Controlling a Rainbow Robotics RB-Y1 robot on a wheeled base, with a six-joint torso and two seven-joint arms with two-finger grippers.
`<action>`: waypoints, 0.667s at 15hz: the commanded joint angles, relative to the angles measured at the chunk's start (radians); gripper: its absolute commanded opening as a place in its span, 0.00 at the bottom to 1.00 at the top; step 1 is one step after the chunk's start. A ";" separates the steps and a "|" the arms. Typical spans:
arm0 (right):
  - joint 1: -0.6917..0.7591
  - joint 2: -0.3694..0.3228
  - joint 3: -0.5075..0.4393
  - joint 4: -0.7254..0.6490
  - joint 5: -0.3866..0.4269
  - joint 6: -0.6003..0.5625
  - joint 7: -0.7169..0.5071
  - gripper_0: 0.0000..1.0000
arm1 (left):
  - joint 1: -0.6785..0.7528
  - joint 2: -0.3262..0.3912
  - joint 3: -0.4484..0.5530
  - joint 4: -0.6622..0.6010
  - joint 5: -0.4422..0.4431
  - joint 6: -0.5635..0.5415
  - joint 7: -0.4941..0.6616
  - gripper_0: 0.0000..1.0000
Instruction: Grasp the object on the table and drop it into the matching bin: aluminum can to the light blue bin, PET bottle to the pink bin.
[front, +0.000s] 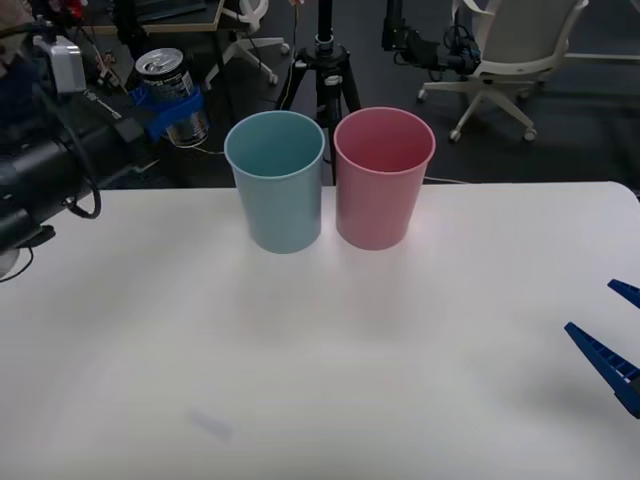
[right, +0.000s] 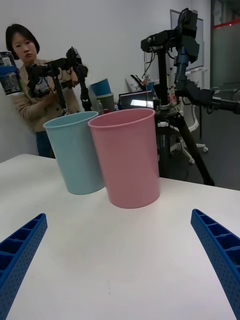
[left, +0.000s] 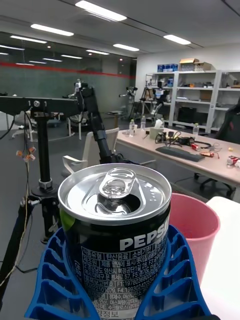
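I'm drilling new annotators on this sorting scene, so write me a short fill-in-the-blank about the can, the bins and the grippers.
1. The left gripper is shut on the small dark grey aluminum can, lifted to the ____ side of the bins.
2. The tall pale blue plastic bin stands on the white table, touching the ____ bin.
3. The right gripper hangs low over the table, its blue fingers ____.

Missing words: left; pink; open

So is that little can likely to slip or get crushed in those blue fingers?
Probably not: the left gripper wraps the aluminum can closely with ribbed fingers. Thin metal could dent if squeezed hard. Its opened top suggests it's empty and light.
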 joint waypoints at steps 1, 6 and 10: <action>0.000 0.000 0.000 0.000 0.000 0.000 0.000 1.00 | -0.134 -0.076 -0.063 0.138 -0.029 0.000 0.002 0.06; 0.000 0.000 0.000 0.000 0.000 0.000 0.000 1.00 | -0.297 -0.265 -0.089 0.371 -0.170 0.000 0.011 0.07; 0.000 0.000 0.000 0.000 0.000 0.000 0.000 1.00 | -0.352 -0.378 -0.087 0.470 -0.259 0.000 0.016 0.06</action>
